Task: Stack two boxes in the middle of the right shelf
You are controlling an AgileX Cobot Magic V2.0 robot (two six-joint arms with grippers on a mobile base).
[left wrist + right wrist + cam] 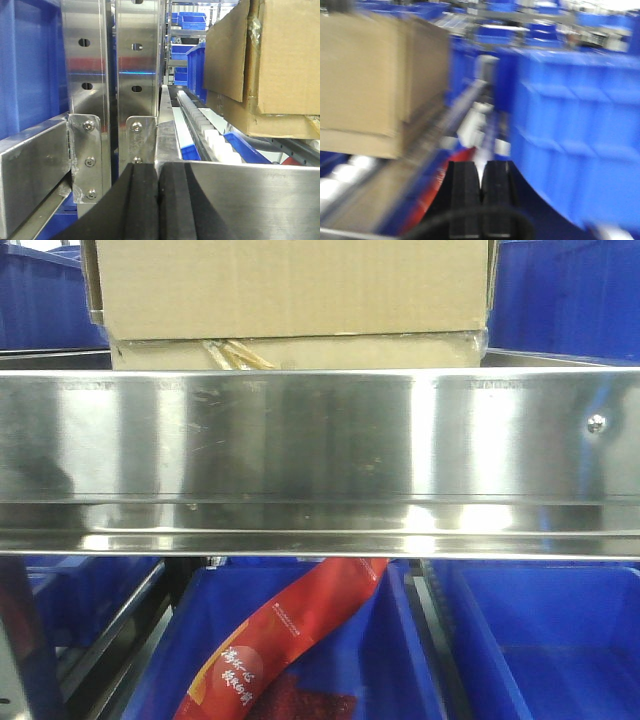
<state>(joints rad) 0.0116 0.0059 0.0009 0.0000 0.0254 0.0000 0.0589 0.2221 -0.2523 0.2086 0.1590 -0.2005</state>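
Note:
Two brown cardboard boxes are stacked on the shelf. In the front view the upper box [290, 285] sits on the flatter lower box [300, 352] behind the steel shelf rail [320, 450]. The left wrist view shows the upper box [285, 55] on the lower box [260, 120] at the right. The blurred right wrist view shows the boxes [375, 80] at the left. My left gripper [158, 172] is shut and empty, beside the shelf's left post. My right gripper [481, 172] is shut and empty, between the boxes and a blue bin.
Steel uprights [95, 90] stand left of my left gripper. Blue bins flank the boxes [570, 300] and fill the lower shelf [540, 640]; one holds a red packet [290, 640]. A large blue bin [580, 120] is close on my right gripper's right. White rollers [205, 125] run along the shelf.

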